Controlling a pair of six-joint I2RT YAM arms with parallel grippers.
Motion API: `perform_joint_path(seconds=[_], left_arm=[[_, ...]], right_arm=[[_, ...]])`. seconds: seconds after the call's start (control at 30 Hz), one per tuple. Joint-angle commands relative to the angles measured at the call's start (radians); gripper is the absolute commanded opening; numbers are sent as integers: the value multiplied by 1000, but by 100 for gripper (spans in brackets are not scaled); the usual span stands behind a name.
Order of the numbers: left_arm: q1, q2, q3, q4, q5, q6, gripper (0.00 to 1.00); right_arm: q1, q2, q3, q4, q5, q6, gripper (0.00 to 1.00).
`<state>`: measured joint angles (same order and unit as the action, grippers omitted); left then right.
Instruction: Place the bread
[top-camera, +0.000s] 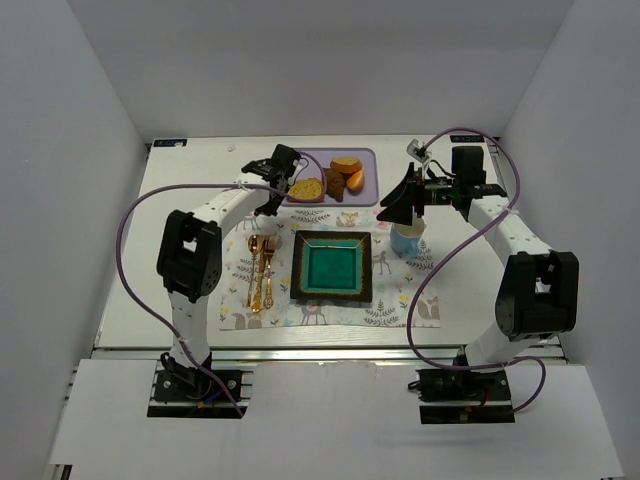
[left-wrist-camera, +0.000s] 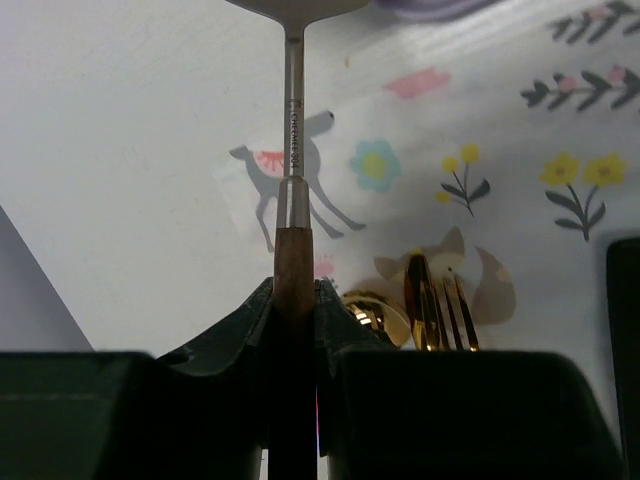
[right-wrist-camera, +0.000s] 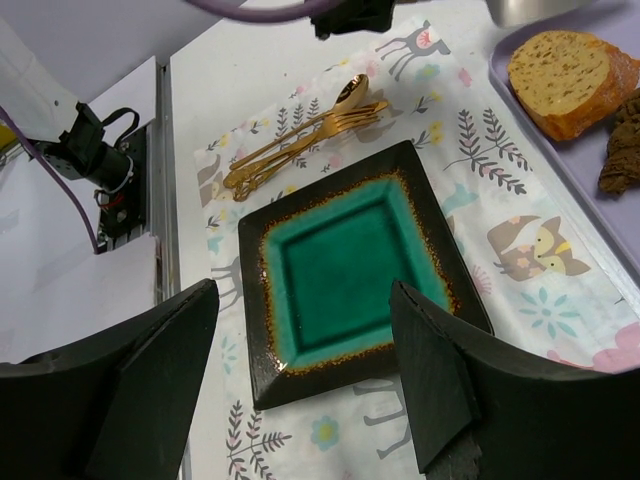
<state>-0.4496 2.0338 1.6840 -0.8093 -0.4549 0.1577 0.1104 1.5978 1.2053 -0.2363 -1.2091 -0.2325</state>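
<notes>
**A:** Left hand (left-wrist-camera: 295, 300)?
**B:** Clamped on the wooden handle of a spatula (left-wrist-camera: 293, 120), blade pointing out toward the purple tray (top-camera: 367, 156). My read is that the tool is there to slide under the bread rather than pinch it.

**A:** Where's the bread (top-camera: 305, 188)?
**B:** On the tray's left end, beside a dark brown chunk (top-camera: 335, 182) and some orange pieces (top-camera: 349, 170). The blade is just beside it. Can't tell if they touch.

**A:** Right hand (right-wrist-camera: 300, 300)?
**B:** Fingers apart, nothing between them. It hangs to the right of the teal plate (top-camera: 331, 237), above a cup (top-camera: 408, 242). Its camera looks down on the plate. Probably parked clear of the spatula's path.

**A:** And the plate?
**B:** Bare, in the middle of the placemat (top-camera: 395, 305), with gold cutlery (top-camera: 260, 268) to its left. It's the likely target. The bread isn't placed yet.
</notes>
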Motion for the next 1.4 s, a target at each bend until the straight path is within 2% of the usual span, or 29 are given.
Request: perform_joint_path(seconds=[0.0,0.17,0.37,0.47,0.63,0.67,0.83,0.97,1.37], left_arm=[[-34,-104,-33,-7,-17,-4,0],[-40,-201,-27,-16,-33,-79,0],[-38,-265,85,-95,158,-130,0],[-38,-296,76,-132,238,-147,0],[-38,-317,49,-192,554,-257,0],[-38,-319,30,-203,656,-276,0],[-23,-371,-78,-119,856,-411,0],[20,-379,-89,-96,994,-480,0],[37,-305,-161,-34,1151,-569,0]], right_arm=[[-8,-42,-3,22,-36,4,75],[-8,-41,-3,18,-40,2,75],[-8,-39,3,17,-43,7,75],[-8,-38,5,18,-43,10,75],[-8,-41,4,12,-43,10,75],[-6,-41,4,12,-44,12,75],[-6,-38,7,12,-49,18,77],[-8,-38,8,-1,-49,6,77],[-6,-45,-9,-9,-52,-2,78]])
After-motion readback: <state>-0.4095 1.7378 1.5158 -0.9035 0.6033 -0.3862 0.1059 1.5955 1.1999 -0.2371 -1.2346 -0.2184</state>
